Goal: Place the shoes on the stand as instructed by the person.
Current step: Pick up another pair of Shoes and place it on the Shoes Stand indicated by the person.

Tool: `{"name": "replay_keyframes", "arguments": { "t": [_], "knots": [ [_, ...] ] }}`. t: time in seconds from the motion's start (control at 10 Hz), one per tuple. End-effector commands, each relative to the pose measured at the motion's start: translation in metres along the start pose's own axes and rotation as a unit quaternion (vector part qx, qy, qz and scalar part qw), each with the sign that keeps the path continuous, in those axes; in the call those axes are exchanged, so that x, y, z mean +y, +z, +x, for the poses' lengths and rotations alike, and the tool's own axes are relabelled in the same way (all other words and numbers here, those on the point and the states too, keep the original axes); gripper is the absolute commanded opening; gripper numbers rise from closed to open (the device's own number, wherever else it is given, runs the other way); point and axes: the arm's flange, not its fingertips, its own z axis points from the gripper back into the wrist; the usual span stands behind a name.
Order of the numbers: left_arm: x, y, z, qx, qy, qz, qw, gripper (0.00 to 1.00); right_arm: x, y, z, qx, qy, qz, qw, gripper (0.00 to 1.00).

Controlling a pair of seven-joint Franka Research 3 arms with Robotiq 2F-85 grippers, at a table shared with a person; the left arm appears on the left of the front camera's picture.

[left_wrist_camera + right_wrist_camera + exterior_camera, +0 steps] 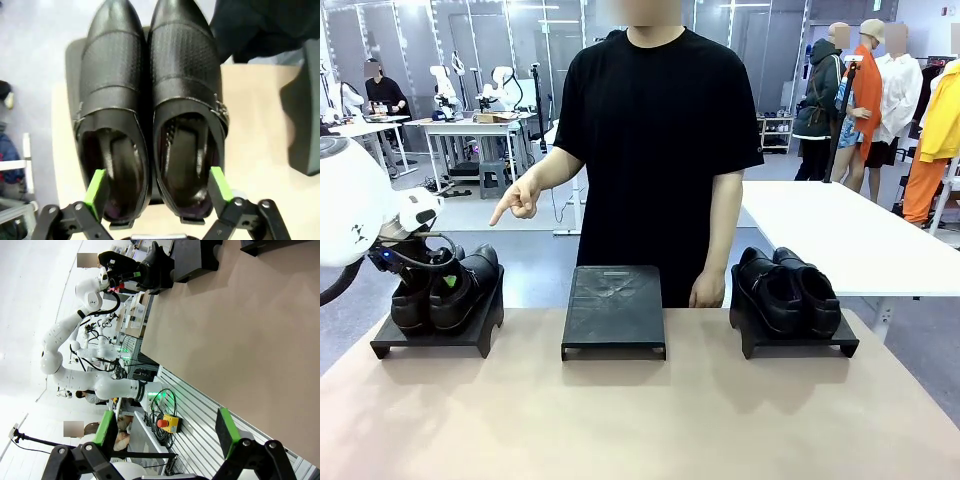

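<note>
**Both pairs on stands, middle stand bare**

At the left edge of the front view the left gripper (428,268) sits over the heel end of the left pair (448,290), and from its own wrist camera the green pads (96,187) stand wide apart, one at each shoe's heel opening. So it is open and holding nothing. The pair rests side by side on the left stand (430,340), toes pointing away toward the person.

Just above, the person's hand (520,200) points a finger down toward that same stand. The other hand (706,290) hangs by the table's far edge.

In the middle of the frame the middle stand (614,312) carries no shoes. At the right the right pair (790,290) sits on the right stand (798,340).

The right gripper (165,440) hangs open and empty over the table (240,340), well apart from everything.

My reading: both pairs look placed, and what is left seems to be pulling the left arm clear, unless the person asks for a change.
</note>
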Motion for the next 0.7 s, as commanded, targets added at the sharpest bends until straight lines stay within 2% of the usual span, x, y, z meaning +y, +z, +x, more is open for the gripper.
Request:
{"name": "replay_keyframes", "arguments": {
  "t": [0.0,0.6],
  "knots": [
    [0.0004,-0.0083,0.008,0.003,0.0,0.0,1.0,1.0,0.0025,0.0024,-0.0018,0.005,0.005,0.0,1.0,1.0],
    [0.0004,-0.0083,0.008,0.003,0.0,0.0,1.0,1.0,0.0025,0.0024,-0.0018,0.005,0.005,0.0,1.0,1.0]
  ]
}}
